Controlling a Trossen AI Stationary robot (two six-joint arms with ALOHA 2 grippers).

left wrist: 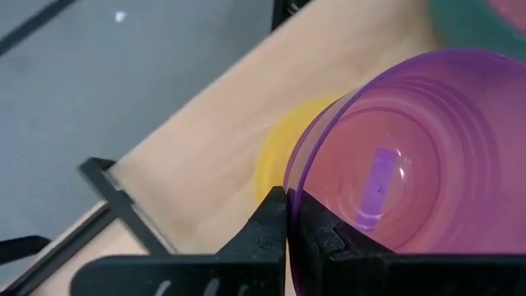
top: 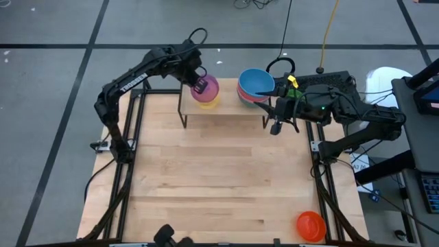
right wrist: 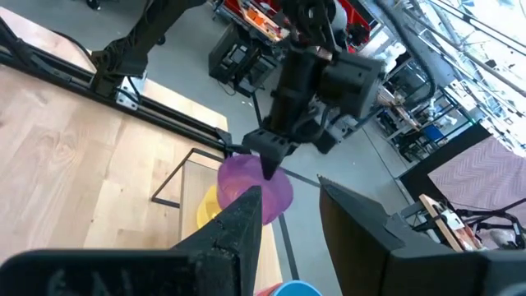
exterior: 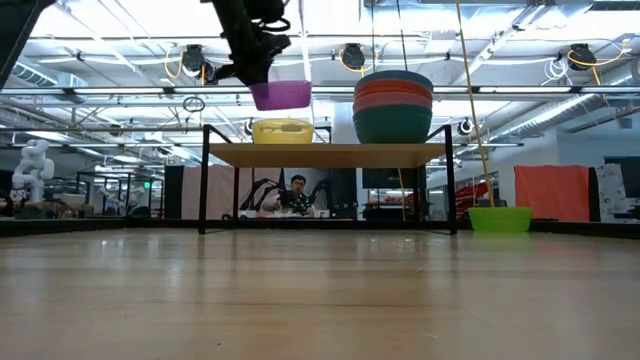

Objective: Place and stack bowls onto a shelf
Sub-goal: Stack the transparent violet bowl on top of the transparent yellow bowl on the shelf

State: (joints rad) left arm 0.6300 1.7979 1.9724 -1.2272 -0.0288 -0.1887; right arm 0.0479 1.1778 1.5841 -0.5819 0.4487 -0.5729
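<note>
The purple bowl (top: 206, 88) is pinched by its rim in the left gripper (top: 198, 85) and held just above the yellow bowl (exterior: 282, 131) on the shelf (exterior: 330, 154), presumably for nesting. The right gripper (top: 276, 127), jaws apart, is parked beside the shelf's taller stack (exterior: 393, 106), out of the way.
</note>
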